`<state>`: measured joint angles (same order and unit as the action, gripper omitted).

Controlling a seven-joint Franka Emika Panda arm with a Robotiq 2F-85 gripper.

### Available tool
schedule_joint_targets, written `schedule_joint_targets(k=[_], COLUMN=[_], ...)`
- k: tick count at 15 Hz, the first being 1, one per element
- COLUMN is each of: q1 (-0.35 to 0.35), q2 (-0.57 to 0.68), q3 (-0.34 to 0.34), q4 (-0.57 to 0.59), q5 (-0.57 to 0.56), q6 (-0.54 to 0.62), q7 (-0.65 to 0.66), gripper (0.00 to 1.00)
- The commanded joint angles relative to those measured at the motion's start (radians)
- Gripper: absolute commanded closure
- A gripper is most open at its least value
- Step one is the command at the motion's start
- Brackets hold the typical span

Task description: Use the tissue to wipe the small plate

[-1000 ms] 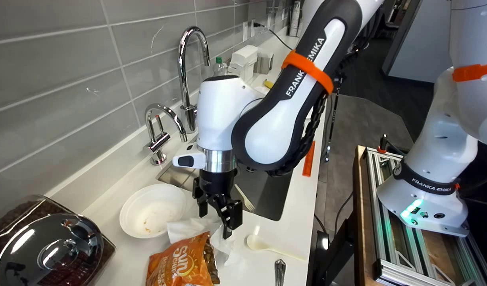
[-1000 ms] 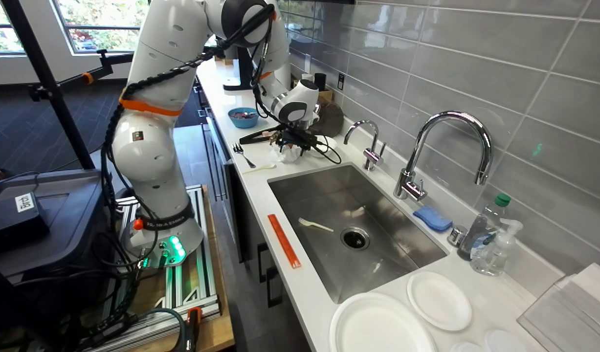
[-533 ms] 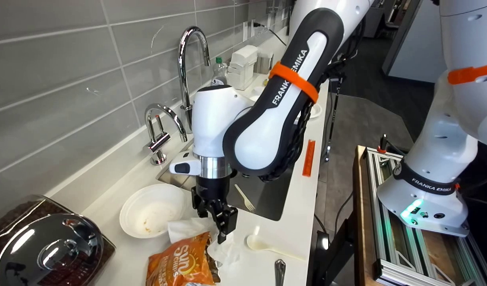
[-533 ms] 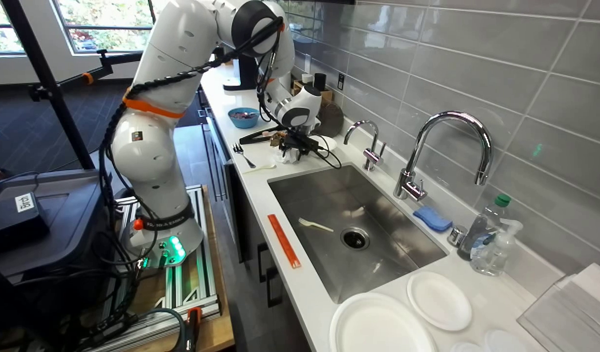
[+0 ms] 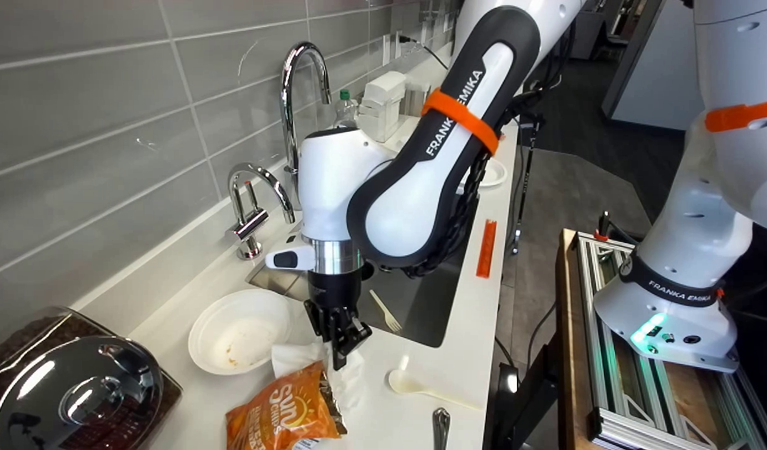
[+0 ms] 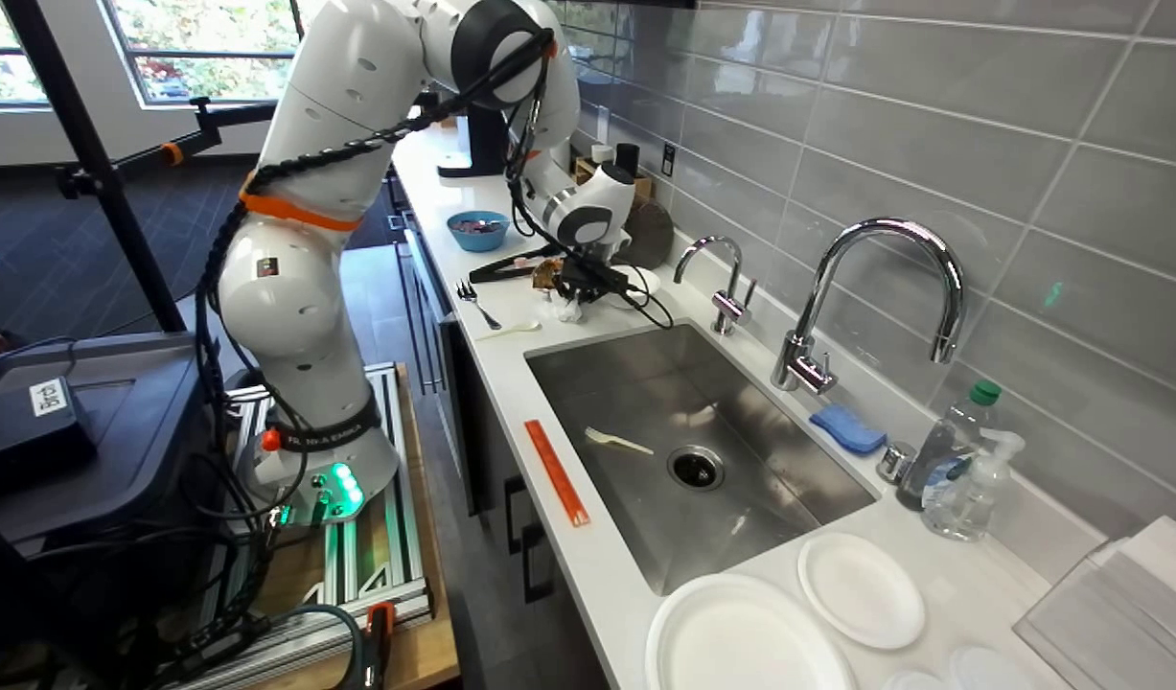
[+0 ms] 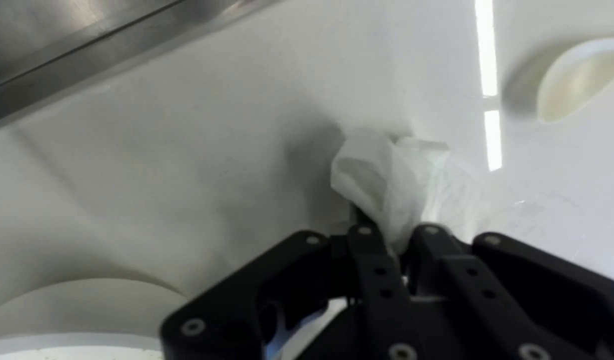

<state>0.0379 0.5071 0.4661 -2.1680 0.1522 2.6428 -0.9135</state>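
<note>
The tissue point(image 5: 353, 380), white and crumpled, lies on the counter partly under an orange chip bag. My gripper point(image 5: 340, 350) points down at it beside the sink. In the wrist view the fingers stand close together, and a bunched fold of the tissue point(image 7: 412, 175) rises from between them, so the gripper point(image 7: 394, 230) is shut on it. Across the sink, the small plate point(image 6: 861, 589), white and round, lies flat on the counter.
A white bowl point(image 5: 242, 331) with brown crumbs stands near the gripper, and the chip bag point(image 5: 286, 409) touches the tissue. A pale spoon point(image 5: 414, 382) lies nearby. Beyond the sink point(image 6: 683, 450) are a larger plate point(image 6: 741, 642) and soap bottles point(image 6: 961, 479).
The gripper has lowered slightly, and its fingers have come together on the tissue. The tissue has bunched up, and the chip bag has moved a little.
</note>
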Motion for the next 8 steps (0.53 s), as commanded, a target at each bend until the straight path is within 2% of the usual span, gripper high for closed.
schedule_joint_targets(k=[1, 8], q1=[0.004, 0.071], q2=[-0.073, -0.197], q3=[-0.008, -0.077], q4=[-0.015, 0.002], q5=[-0.021, -0.068], q6=[-0.128, -0.392], q7=[-0.013, 0.04], gripper=[1.0, 0.99])
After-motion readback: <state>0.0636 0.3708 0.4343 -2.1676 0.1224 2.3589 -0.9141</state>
